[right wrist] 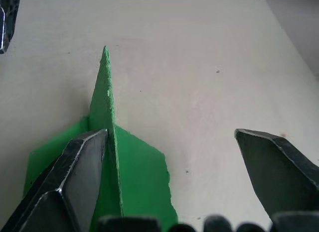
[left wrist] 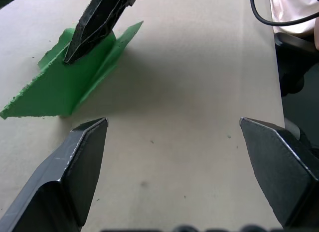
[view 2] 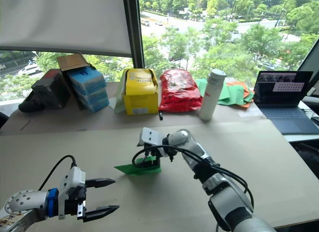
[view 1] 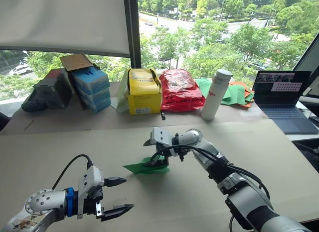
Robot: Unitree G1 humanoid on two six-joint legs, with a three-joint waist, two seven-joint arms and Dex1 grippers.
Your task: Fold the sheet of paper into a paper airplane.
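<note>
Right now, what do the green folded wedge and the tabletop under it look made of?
The green folded wedge: thin matte paper, judging by sharp creases, a slightly ragged edge and an upright flap. The pale beige tabletop: smooth, dull, faintly speckled, likely laminate or painted board; I can't tell which.

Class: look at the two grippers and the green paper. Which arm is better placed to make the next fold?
Right. The right gripper is open, one finger on the paper; the left gripper is open, short of it.
</note>
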